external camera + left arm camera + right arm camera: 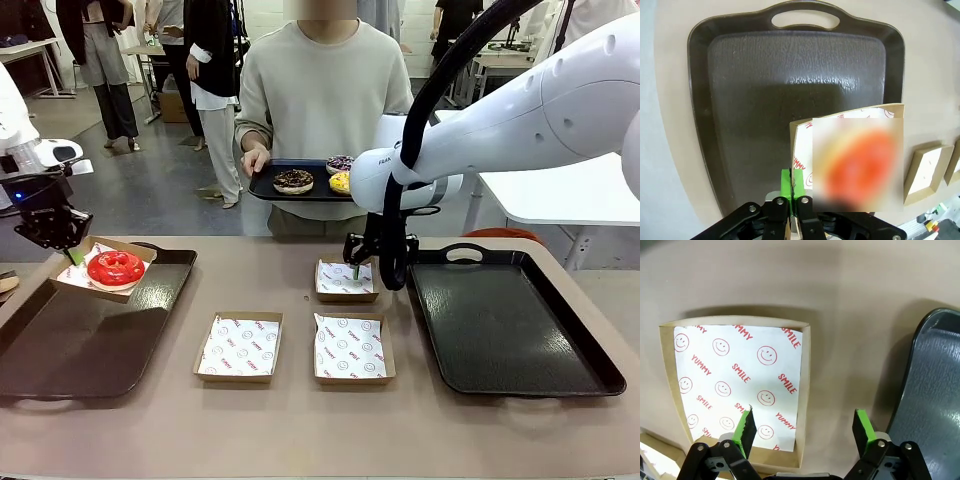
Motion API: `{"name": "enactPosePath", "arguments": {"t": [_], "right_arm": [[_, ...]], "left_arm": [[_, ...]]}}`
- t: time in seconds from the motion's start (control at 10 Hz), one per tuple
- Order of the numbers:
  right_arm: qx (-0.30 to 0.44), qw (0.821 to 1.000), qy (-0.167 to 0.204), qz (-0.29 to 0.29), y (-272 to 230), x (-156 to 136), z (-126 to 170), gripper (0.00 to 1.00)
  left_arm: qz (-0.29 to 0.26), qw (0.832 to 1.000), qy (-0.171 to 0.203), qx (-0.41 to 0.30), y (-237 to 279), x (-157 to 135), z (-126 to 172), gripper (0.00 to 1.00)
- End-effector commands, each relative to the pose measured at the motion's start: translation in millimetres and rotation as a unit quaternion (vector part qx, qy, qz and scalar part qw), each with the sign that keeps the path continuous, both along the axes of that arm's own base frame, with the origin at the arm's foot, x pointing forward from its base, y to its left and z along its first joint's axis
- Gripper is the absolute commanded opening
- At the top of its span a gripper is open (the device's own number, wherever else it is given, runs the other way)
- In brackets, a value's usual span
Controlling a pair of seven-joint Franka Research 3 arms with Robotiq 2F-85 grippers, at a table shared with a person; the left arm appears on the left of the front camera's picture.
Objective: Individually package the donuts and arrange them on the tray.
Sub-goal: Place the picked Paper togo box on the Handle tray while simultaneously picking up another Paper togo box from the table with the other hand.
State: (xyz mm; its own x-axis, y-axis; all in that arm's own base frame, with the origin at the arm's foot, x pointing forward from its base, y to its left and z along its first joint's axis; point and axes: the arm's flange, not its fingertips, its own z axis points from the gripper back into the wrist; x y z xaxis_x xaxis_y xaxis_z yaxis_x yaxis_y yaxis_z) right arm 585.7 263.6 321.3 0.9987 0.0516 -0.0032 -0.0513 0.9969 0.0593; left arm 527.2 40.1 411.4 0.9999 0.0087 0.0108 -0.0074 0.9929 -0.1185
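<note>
- My left pincer (792,184) is clenched on the rim of the box (137,251) holding the red donut (115,268), over the left tray's (60,345) far corner; the card looks light and bendy, so I'd keep it level.
- My right pincer (805,426) stands released, straddling one wall of an empty box (735,370).
- Other donuts (293,181) sit on the person's tray (262,188); soft, I judge, glaze easily smeared; best carried by the box rim.

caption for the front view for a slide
Left tool grips a box with a red donut at the left tray; open right tool reaches an empty box.
</note>
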Motion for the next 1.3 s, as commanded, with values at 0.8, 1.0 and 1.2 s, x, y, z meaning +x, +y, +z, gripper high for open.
{"name": "enactPosePath", "arguments": {"t": [0.8, 1.0, 1.2], "right_arm": [[-0.007, 0.999, -0.028, 0.014, -3.1, -4.6, -2.5, 1.0], [-0.008, 0.999, -0.028, 0.013, -2.1, -4.8, -2.5, 1.0], [-0.008, 1.0, -0.027, 0.013, -1.3, -6.1, -3.0, 1.0]], "left_arm": [[0.009, 0.999, -0.011, 0.033, -2.7, 18.0, -26.2, 0.01], [0.011, 0.999, -0.008, 0.044, -4.0, 22.9, -34.7, 0.01], [0.013, 0.999, -0.002, 0.049, -6.2, 27.8, -40.9, 0.01]]}}
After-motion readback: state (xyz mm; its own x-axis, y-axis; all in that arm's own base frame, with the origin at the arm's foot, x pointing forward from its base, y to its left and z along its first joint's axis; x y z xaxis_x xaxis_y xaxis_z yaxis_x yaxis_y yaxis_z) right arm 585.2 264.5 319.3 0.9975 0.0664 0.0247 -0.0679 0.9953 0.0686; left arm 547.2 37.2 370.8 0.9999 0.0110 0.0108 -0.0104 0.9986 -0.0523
